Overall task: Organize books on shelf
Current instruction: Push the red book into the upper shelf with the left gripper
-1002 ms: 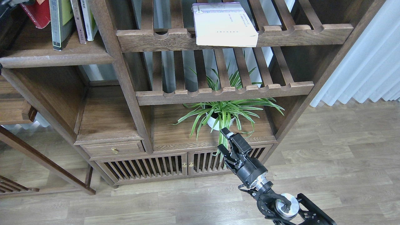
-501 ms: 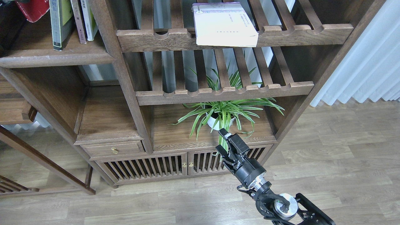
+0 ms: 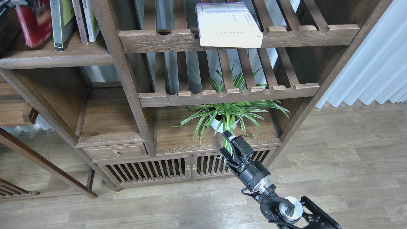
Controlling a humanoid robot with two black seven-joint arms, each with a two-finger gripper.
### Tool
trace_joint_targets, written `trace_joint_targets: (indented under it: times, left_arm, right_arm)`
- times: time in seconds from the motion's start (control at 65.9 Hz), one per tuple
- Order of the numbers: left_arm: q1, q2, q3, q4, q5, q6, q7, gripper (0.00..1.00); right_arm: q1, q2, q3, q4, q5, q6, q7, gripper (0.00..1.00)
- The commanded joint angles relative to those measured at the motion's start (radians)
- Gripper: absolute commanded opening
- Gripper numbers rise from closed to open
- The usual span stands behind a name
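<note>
Facing you is the dark wooden bookcase [image 3: 127, 79], whose solid shelf [image 3: 57, 58] at upper left carries the red book [image 3: 30, 27] standing upright at the far left, the grey-black book [image 3: 60, 22] with its yellow-green panel just beside it, and then a thin brown book [image 3: 79, 20] and a white-green book [image 3: 91, 19]. The white book [image 3: 227, 25] lies flat on the upper slatted rack [image 3: 238, 36], its near corner jutting over the notched front rail, well apart from the others, while a potted plant [image 3: 227, 116] stands on the lower board beneath the second rack. Your right gripper [image 3: 227, 144] hangs low before the cabinet doors [image 3: 190, 167], empty, its two fingers slightly parted with a narrow gap between them; your left gripper shows at most as a dark blur in the top-left corner, so its jaws cannot be judged.
</note>
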Motion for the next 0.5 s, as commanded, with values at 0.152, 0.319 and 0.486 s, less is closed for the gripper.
trace_joint_targets:
  times: [0.152,0.319,0.486]
  left_arm:
    - [-0.096,-0.025,-0.024,-0.017,-0.112,-0.005,0.000,0.37]
    - [-0.042,-0.003,-0.042,-0.057,-0.274,-0.050,-0.006,0.42]
    - [0.029,-0.003,-0.128,-0.090,-0.371,-0.063,-0.005,0.48]
  right_arm:
    - [0.000,0.000,0.002,0.000,0.002,0.001,0.000,0.99]
    - [0.003,0.000,0.009,0.005,0.002,0.044,0.000,0.99]
    - [-0.006,0.000,0.012,0.019,0.003,0.079,0.000,0.99]
